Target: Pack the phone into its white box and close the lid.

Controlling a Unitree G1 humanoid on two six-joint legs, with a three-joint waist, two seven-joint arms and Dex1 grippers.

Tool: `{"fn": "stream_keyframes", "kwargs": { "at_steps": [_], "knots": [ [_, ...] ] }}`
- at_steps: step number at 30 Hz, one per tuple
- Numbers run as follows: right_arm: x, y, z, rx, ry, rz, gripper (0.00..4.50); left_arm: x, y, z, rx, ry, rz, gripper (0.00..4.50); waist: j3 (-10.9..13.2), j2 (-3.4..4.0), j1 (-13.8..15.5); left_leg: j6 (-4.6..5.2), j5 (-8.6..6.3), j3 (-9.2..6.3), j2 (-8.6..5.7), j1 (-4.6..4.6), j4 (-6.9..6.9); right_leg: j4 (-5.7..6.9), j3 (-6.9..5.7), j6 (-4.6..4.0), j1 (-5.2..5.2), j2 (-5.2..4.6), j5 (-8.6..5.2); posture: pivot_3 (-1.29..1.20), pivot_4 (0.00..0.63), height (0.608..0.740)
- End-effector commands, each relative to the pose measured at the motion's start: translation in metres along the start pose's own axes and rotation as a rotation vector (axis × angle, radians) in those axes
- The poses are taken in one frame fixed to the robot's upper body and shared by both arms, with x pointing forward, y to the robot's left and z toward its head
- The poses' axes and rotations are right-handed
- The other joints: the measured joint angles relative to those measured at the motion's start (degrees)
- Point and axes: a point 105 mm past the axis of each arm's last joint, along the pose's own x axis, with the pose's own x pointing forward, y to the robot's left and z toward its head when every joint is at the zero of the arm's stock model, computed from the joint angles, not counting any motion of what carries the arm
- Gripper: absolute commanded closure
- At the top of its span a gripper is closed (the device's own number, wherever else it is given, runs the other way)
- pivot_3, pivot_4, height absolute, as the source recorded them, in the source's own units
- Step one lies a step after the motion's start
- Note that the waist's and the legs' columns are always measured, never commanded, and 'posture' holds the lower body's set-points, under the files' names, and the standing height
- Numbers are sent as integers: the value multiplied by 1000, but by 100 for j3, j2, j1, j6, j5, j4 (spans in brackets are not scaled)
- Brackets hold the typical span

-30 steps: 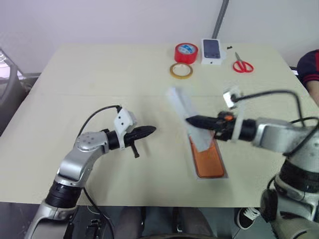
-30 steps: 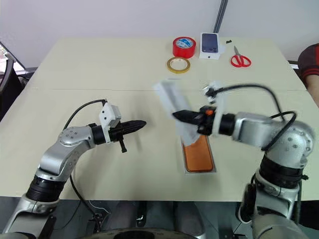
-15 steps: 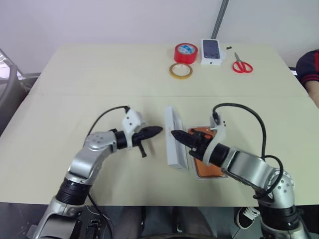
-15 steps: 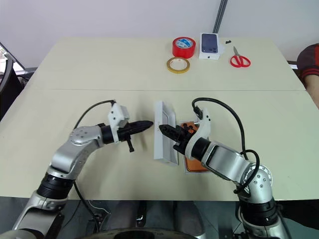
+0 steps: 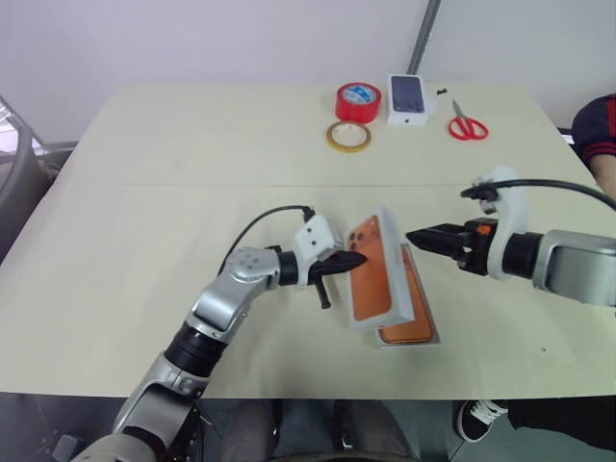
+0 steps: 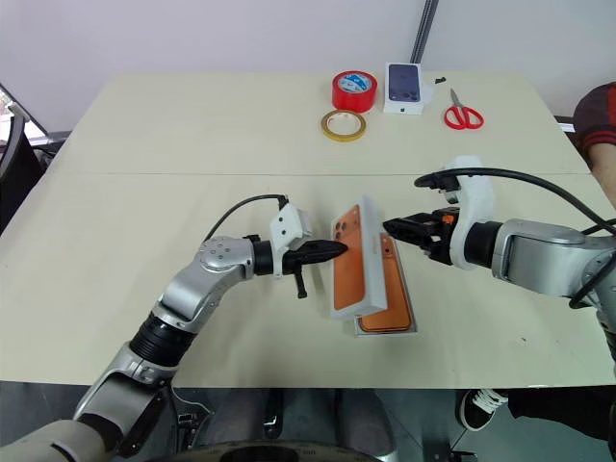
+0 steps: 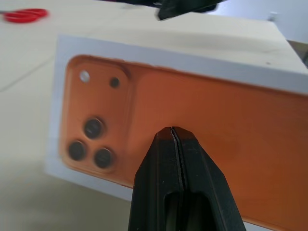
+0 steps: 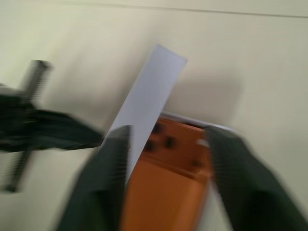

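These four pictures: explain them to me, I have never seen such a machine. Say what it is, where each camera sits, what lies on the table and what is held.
It is a humanoid robot with two arms, each ending in a two-fingered black gripper. Two pictures come from cameras in its head, looking down over a beige table; the other two come from cameras on its wrists.

The left gripper, fingers shut, pushes its tip against the lid, which stands tilted on edge, its pictured orange phone facing that gripper. The lid leans over the white box, where the real orange phone lies. The right gripper hovers beside the lid, open, holding nothing.

At the far edge lie a red tape roll, a tan tape ring, a smaller white box and red scissors.
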Motion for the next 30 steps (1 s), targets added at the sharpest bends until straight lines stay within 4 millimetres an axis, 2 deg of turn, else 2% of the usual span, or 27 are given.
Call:
{"fn": "stream_keyframes", "kwargs": {
  "at_steps": [1, 2, 6, 10, 15, 20, 26, 30],
  "knots": [
    [0, -8, -5, -185, 37, -77, 4246, 4, 4, 19, 8, -54, 15, 4500, 0, 0, 2, 0, 0, 0, 0, 0, 0, 0, 0, 0, -1, 0, 0, 0, 150, 740],
    [1, -9, -5, -222, 44, -87, 4435, 3, 6, 23, -3, -65, 26, 4500, 0, 1, -3, 0, 0, 0, 0, 0, 0, 0, 0, 0, -1, 0, 0, 0, 150, 740],
    [1, -13, -10, -415, 92, -143, 4435, -7, 17, 27, -34, -50, 100, 4500, 0, 3, 1, 0, 0, -1, 0, -1, 0, 1, 1, 0, -3, 0, 0, 0, 150, 740],
    [4, -8, -17, -514, 122, -113, 4435, -26, 33, 16, -57, 61, 197, 4500, 0, 3, -4, 0, 0, -1, 0, 0, 1, 1, 1, 0, -2, 0, 0, 0, 150, 740],
    [8, 2, -23, -560, 133, -60, 4435, -35, 34, 0, -63, 174, 184, 4500, 0, 2, 15, -1, 1, -2, -1, 0, 1, 1, 1, 0, -1, -2, 0, 0, 150, 740],
    [14, 8, -28, -575, 139, -29, 4435, -22, 13, -16, -10, 271, 42, 4500, 0, 2, 19, -1, 1, -2, -3, 0, 3, 1, 0, 0, 0, -3, 0, 0, 150, 740],
    [18, 14, -31, -589, 148, -11, 4435, -2, 1, -9, -16, 245, -57, 4500, 1, 2, 8, -1, 1, -2, -4, 0, 4, 1, 0, 0, 0, -3, 0, 0, 150, 740],
    [16, 16, -32, -589, 153, 0, 4435, 3, -7, 0, -2, 219, -117, 4500, 0, 3, -3, -1, 1, -3, -3, 0, 2, 2, 0, 0, -1, -2, 0, 0, 150, 740]
  ]
}}
